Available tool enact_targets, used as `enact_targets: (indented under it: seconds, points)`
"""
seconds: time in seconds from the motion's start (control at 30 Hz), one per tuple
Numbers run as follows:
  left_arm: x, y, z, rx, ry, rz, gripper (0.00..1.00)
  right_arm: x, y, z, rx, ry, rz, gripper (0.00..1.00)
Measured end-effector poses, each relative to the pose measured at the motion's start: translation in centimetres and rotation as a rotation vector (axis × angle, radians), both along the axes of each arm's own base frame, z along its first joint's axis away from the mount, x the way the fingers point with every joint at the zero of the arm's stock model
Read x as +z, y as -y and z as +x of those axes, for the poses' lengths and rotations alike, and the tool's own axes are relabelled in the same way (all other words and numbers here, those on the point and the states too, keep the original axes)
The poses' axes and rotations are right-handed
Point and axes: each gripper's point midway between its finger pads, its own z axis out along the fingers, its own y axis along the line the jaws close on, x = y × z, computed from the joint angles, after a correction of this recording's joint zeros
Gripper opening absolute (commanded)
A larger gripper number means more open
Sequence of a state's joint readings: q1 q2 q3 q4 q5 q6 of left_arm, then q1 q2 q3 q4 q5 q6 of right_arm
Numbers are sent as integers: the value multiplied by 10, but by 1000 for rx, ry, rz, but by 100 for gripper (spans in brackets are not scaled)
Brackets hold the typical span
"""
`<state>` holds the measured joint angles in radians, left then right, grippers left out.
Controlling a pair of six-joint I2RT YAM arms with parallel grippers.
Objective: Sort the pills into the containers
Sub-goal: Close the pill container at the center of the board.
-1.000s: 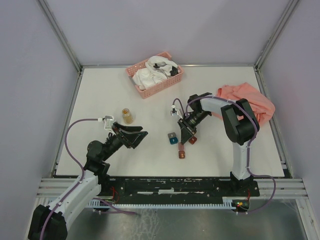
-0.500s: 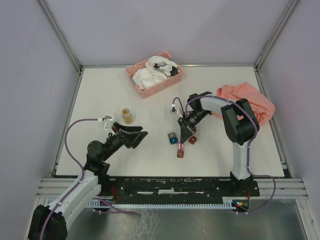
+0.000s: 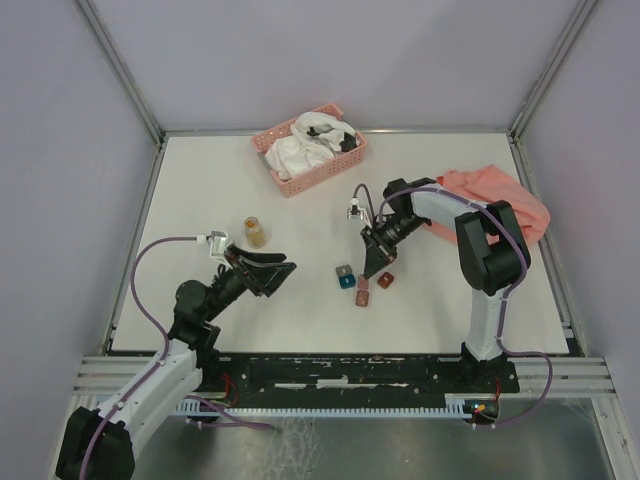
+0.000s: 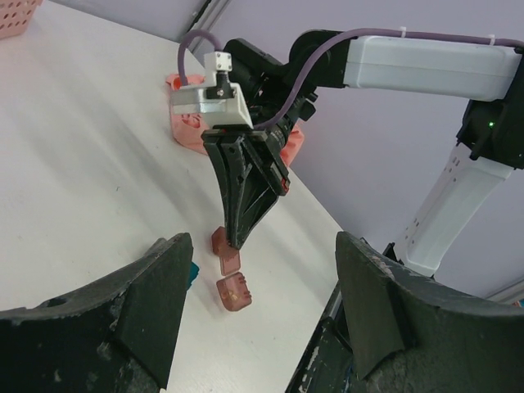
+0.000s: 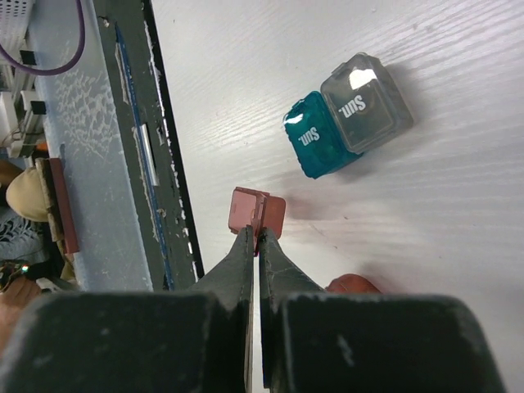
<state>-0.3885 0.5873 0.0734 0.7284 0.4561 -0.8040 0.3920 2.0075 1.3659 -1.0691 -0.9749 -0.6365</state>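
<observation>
The pills show as a golden mass in a small clear jar (image 3: 256, 231) standing left of centre. The containers cluster mid-table: grey (image 3: 344, 270), teal (image 3: 347, 282) and two dark red ones (image 3: 363, 291) (image 3: 386, 281). My right gripper (image 3: 367, 274) points down, shut on a thin edge of the nearer dark red container (image 5: 255, 211), whose flap (image 4: 231, 260) lies open. The teal box (image 5: 315, 143) and grey box (image 5: 366, 90) sit side by side beyond it. My left gripper (image 3: 280, 272) hovers open and empty (image 4: 262, 239), left of the cluster.
A pink slatted basket (image 3: 335, 163) holding white cloth stands at the back. A salmon cloth (image 3: 495, 200) lies crumpled at the right, behind the right arm. The table's near edge and metal rail (image 5: 155, 164) run close to the held container.
The right gripper's jaws have closed onto the dark red container, which has shifted slightly away from the near edge. The right arm has swung a little rightward. The left arm is unmoved.
</observation>
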Motion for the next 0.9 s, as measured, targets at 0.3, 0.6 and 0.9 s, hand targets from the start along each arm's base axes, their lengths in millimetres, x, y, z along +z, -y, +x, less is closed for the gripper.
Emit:
enact_targets:
  seconds: [0.3,0.6,0.9]
  points:
    - [-5,4,-1,-16,-31,-1,76,7,7,15,-50,82,14,2]
    - [-11,12,-3,-46,-60,1,76,0,10,17,-54,101,3,2]
    - [-21,25,-10,-99,-98,11,75,3,10,18,-57,115,17,2]
